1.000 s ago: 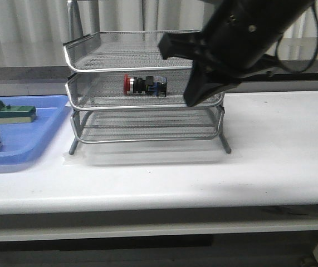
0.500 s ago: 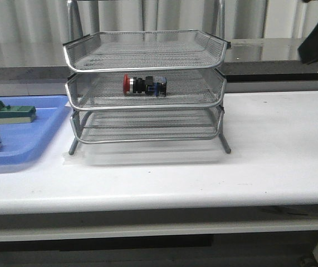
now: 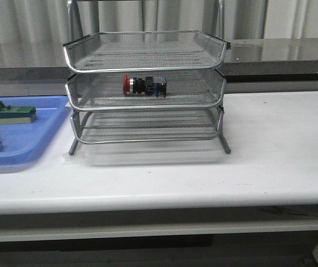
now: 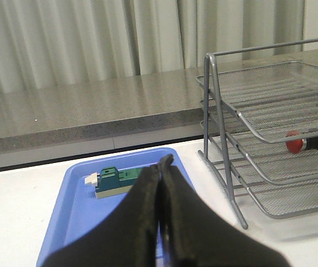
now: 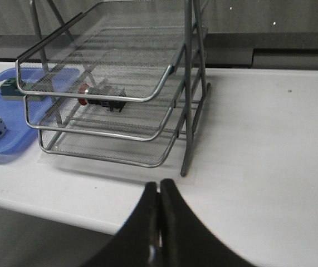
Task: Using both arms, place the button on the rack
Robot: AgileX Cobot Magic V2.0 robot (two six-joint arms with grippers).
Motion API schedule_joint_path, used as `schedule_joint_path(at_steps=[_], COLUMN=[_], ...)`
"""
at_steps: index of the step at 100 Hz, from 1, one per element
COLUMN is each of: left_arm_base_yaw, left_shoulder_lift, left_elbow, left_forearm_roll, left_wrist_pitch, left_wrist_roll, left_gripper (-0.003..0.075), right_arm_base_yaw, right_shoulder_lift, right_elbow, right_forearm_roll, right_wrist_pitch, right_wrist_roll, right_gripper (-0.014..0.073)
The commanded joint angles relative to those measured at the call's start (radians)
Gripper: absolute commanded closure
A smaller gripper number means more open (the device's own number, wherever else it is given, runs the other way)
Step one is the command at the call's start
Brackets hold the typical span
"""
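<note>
Front view: the 3-tier silver wire-mesh rack (image 3: 145, 89) stands on the white table (image 3: 270, 161), and the small red-capped button with the black-and-silver body (image 3: 144, 85) lies on its side in the middle tier, cap pointing toward the flat blue plastic tray (image 3: 25, 139). No arm shows here.

Left wrist view: the left tool (image 4: 162, 162) has its dark fingers pressed together, holding nothing, held up and back, well short of the tray and the green block (image 4: 117, 179). The button is visible off in the rack.

Right wrist view: the right tool (image 5: 159, 185) is also pinched together and empty, well apart from the rack.

Looks done to me. Best move now is just keeping both arms clear so nothing bumps the rack.
</note>
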Motion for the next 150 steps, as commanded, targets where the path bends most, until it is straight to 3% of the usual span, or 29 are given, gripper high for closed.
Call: schedule_joint_path(at_steps=[1, 92, 129, 150], left_arm_base_yaw=[0.001, 0.001, 0.001, 0.001], left_shoulder_lift=[0.008, 0.008, 0.008, 0.008], left_elbow=[-0.027, -0.027, -0.027, -0.027], left_forearm_roll=[-0.012, -0.012, -0.012, -0.012], left_wrist_pitch=[-0.081, -0.081, -0.081, -0.081], left_wrist_roll=[-0.010, -0.010, -0.010, -0.010], left_gripper=[0.0741, 0.0741, 0.0741, 0.0741], right_arm_base_yaw=[-0.005, -0.005, -0.140, -0.154], right_shoulder_lift=[-0.039, -0.077, -0.280, -0.444], right_elbow=[-0.023, -0.014, 0.190, 0.317], right_forearm_roll=[-0.022, -0.054, -0.256, -0.310], right_wrist_pitch=[-0.062, -0.064, -0.109, -0.128], right_wrist_roll=[-0.008, -0.007, 0.184, 0.221], right_gripper=[0.0654, 0.0654, 0.0654, 0.0654])
